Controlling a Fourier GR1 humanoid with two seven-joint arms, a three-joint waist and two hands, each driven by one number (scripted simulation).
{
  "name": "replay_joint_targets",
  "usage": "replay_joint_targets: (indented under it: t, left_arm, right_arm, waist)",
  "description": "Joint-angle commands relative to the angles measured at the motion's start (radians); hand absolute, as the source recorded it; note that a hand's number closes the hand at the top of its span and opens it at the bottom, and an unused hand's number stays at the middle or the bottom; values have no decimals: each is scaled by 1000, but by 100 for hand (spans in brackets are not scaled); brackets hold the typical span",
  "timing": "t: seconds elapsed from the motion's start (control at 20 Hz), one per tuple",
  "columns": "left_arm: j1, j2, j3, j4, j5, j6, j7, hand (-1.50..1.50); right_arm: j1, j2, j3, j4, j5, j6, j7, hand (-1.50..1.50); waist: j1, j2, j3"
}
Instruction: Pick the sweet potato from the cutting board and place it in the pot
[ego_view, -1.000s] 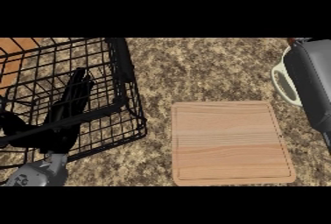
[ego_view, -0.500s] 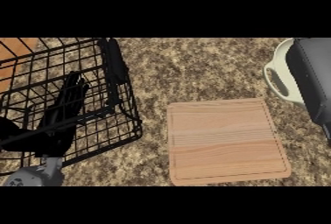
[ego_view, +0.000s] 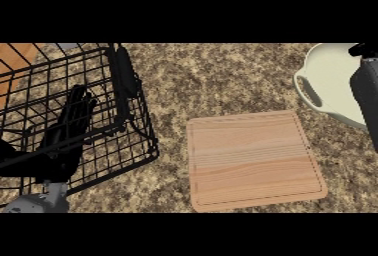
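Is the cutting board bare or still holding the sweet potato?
Bare: the cutting board shows only wood grain, and no sweet potato shows anywhere in view.

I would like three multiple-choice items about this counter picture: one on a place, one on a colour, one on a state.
1. Where does the black wire basket stand relative to the light wooden cutting board?
A. left of it
B. right of it
C. on top of it

2. What colour is the round pot at the right edge?
A. red
B. cream white
C. blue

3. What lies on the cutting board?
A. a sweet potato
B. a knife
C. nothing

Answers: 1 A, the basket fills the view's left side. 2 B, its wall and handle are pale cream. 3 C, only bare wood grain shows.
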Motion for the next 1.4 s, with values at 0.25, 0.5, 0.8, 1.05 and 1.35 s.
replay_joint_targets:
  t: [0.25,0.5,0.8,1.05,1.35]
  left_arm:
    - [-146,33,102,73,-8,-8,7,0]
    - [-148,10,80,100,-22,-15,-19,0]
    - [-139,13,95,62,-14,8,-1,0]
    - [-84,31,81,33,-7,-38,-20,0]
    - [-131,68,140,59,22,-50,6,0]
  right_arm:
    - [104,-66,-88,82,-65,-163,-79,150]
    - [117,-57,-177,169,-179,-137,-172,150]
    - [126,-41,-328,162,-402,-151,-393,-150]
    - [155,-55,-343,174,-445,-202,-588,-150]
    - [78,-14,-409,95,-535,-346,-637,-150]
  waist:
    - [-2,9,1]
    - [-2,13,1]
    - [-1,14,3]
    - [17,14,3]
    - [11,12,1]
